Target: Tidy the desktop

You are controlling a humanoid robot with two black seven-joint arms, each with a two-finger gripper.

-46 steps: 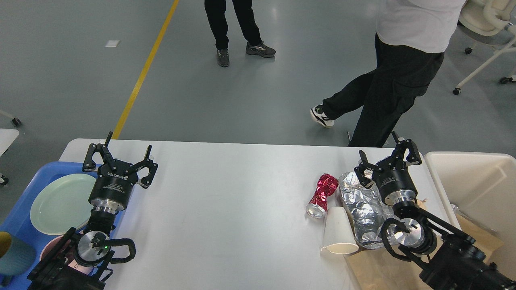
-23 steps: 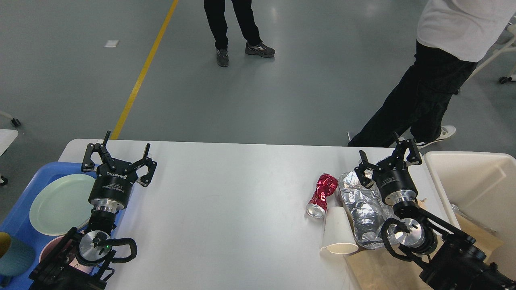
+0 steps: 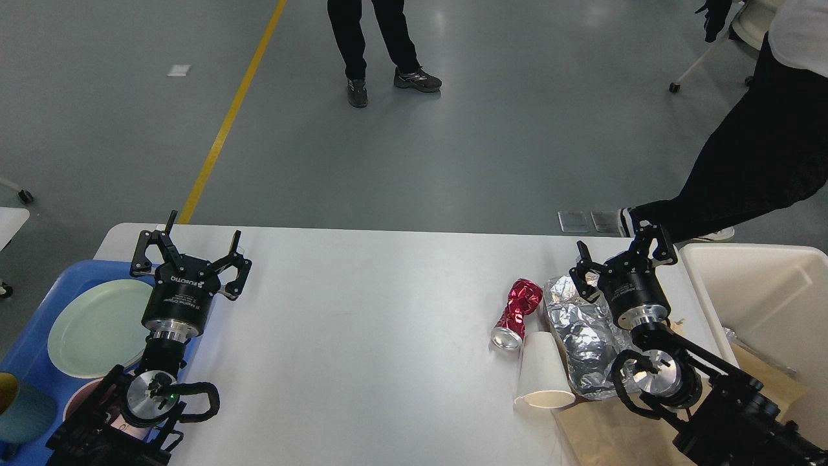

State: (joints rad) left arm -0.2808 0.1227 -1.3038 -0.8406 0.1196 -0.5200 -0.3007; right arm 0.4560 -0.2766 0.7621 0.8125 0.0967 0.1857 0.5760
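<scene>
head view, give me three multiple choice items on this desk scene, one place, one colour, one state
1. Where is the pale green plate?
A. in the blue tray
B. in the cream bin
C. on the floor

2. What colour is the crushed can?
A. green
B. red
C. blue

3. How is the white paper cup?
A. upright
B. stacked on the plate
C. lying on its side on the desktop

Key: 1 A, the blue rim shows around the plate. 2 B, its crumpled body is shiny red. 3 C, its open mouth faces the near edge.
</scene>
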